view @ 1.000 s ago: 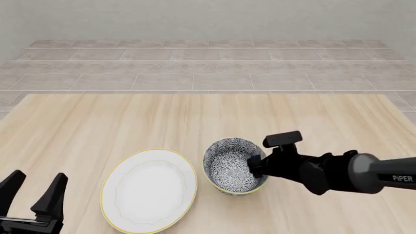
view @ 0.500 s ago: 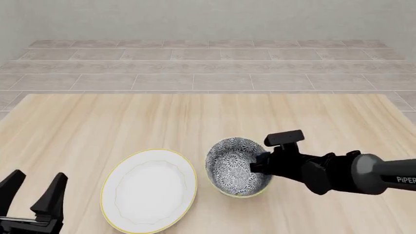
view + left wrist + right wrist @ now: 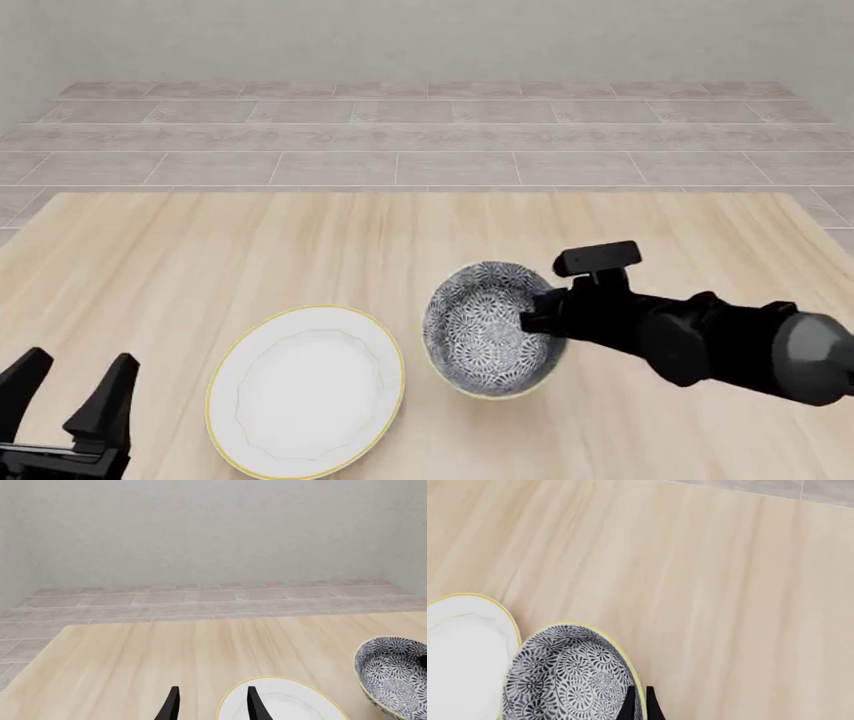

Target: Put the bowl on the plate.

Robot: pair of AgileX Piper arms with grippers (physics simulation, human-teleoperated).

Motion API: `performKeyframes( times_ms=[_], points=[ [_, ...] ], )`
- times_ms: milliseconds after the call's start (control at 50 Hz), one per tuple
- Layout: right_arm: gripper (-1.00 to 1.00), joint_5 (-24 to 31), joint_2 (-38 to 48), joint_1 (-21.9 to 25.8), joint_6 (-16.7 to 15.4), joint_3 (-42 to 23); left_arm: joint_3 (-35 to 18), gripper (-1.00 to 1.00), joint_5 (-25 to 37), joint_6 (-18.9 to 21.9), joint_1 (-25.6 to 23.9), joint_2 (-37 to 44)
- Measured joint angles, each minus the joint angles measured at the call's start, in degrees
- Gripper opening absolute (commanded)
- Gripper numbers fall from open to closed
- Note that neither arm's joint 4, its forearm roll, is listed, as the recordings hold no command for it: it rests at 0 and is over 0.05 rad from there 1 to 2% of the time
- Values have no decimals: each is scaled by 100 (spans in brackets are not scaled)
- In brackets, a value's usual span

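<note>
Blue-and-white patterned, the bowl [image 3: 491, 329] tilts just right of the white plate [image 3: 307, 388] above the pale wooden worktop [image 3: 267, 250], its right rim pinched in the right gripper [image 3: 534, 322] jaws. The left gripper [image 3: 70, 395] idles, jaws wide.

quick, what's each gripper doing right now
Left gripper: open, holding nothing, beside the plate.
Right gripper: closed on the rim of the bowl.
</note>
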Motion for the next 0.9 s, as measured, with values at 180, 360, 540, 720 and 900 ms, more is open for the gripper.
performKeyframes(
  times_ms=[180, 360, 540, 720, 900],
  points=[
    [-100, 316, -292, -32, 18, -198, 0, 100, -68, -1, -1, 76],
    [-100, 633, -529, -71, 5, -457, -2, 100, -129, -6, -4, 151],
    [-100, 916, -623, 70, 114, -760, -2, 100, -178, -7, -2, 202],
    [-100, 1050, -597, 289, 344, -979, 1, 100, -217, -9, 0, 229],
    [-100, 1120, -548, 541, 631, -1144, 1, 100, -243, -17, 1, 239]
  ],
)
